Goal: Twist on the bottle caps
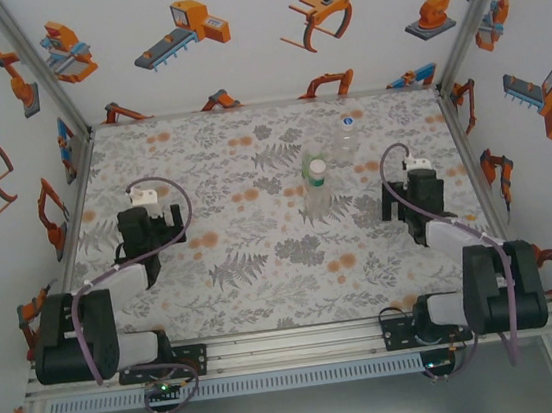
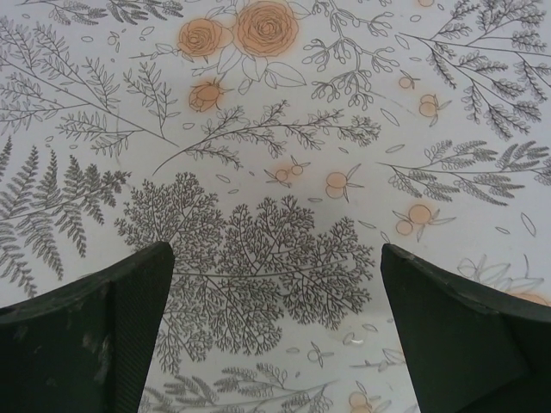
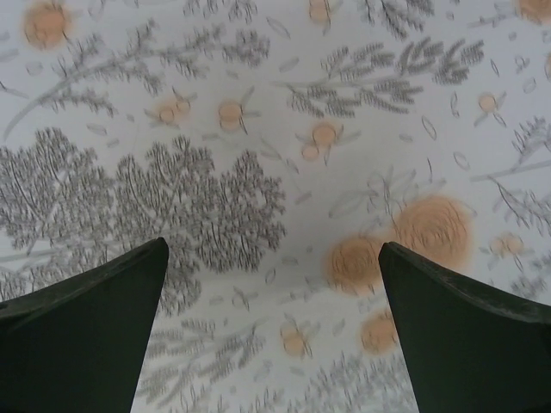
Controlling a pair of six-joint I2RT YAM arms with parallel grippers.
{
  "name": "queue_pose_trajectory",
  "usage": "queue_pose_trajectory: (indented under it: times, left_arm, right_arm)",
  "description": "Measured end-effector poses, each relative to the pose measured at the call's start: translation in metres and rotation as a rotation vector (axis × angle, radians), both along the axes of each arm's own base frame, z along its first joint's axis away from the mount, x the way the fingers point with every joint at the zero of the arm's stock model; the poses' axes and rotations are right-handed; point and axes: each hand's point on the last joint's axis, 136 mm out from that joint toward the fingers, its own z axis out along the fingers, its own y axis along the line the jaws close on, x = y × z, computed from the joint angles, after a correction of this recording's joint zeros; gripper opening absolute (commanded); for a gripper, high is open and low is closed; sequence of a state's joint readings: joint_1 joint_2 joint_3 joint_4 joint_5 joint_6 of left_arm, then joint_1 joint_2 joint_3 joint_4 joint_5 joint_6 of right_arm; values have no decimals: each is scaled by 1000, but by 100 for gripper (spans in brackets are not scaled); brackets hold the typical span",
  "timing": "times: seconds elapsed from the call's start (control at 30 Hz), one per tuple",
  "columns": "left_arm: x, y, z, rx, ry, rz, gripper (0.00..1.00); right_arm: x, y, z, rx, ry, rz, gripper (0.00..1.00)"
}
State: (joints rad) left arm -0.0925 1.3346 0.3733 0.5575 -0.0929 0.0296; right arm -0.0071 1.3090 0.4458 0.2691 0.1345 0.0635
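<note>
left end effector [image 2: 275,331] wide open, empty, right end effector [image 3: 274,331] likewise, bottles [image 1: 319,191] between, well apart

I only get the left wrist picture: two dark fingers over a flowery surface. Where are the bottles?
Observer: A labelled bottle stands near the middle of the table, between the two arms.
Operator: Is that the only one?
Observer: No, a clear bottle stands just behind it, with a blue cap at its top.
Operator: What's the other arm doing?
Observer: The right gripper hangs open over bare table, holding nothing.
</note>
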Motion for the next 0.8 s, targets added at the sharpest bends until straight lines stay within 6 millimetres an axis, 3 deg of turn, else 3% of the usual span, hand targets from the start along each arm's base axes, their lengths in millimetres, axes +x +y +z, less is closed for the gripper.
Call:
queue_pose_trajectory:
  times: [0.27,0.4,0.8]
  left_arm:
    - [17,11,-16,-76,-48,-18,97]
    - [18,3,-22,-101,-34,-64,97]
    - [24,3,-14,-108,-61,-64,97]
  right_arm:
    - [37,5,10,61,-204,64,99]
    - [36,8,-6,84,-194,88,99]
    - [43,6,8,78,-261,81,99]
